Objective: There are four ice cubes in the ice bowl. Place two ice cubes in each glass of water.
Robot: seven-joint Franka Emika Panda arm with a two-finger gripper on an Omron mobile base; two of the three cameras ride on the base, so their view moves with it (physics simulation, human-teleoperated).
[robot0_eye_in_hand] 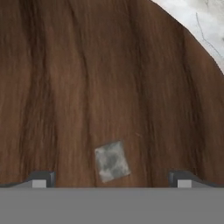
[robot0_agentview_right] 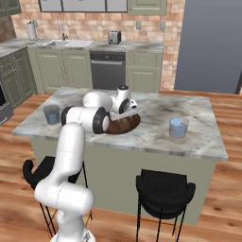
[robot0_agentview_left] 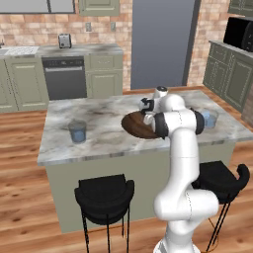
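Note:
The dark-brown wooden ice bowl point(robot0_agentview_left: 134, 125) point(robot0_agentview_right: 126, 124) point(robot0_eye_in_hand: 78, 87) lies mid-island, partly hidden by my arm. In the hand view one small pale ice cube point(robot0_eye_in_hand: 112, 161) rests on the wood, lying between my two fingertips point(robot0_eye_in_hand: 43, 180), which stand wide apart. My gripper point(robot0_eye_in_hand: 112, 181) point(robot0_agentview_left: 147, 118) point(robot0_agentview_right: 126, 113) is open, down low over the bowl. One glass of water point(robot0_agentview_left: 77, 131) point(robot0_agentview_right: 51, 114) stands at the island's left end; the other glass point(robot0_agentview_left: 209, 118) point(robot0_agentview_right: 178, 127) stands at the right end.
The marble island counter point(robot0_agentview_left: 104, 123) point(robot0_agentview_right: 156, 118) has black stools point(robot0_agentview_left: 105, 195) point(robot0_agentview_right: 164, 189) at its near side. Cabinets, a dishwasher point(robot0_agentview_left: 64, 78) and a toaster point(robot0_agentview_left: 64, 40) line the back wall.

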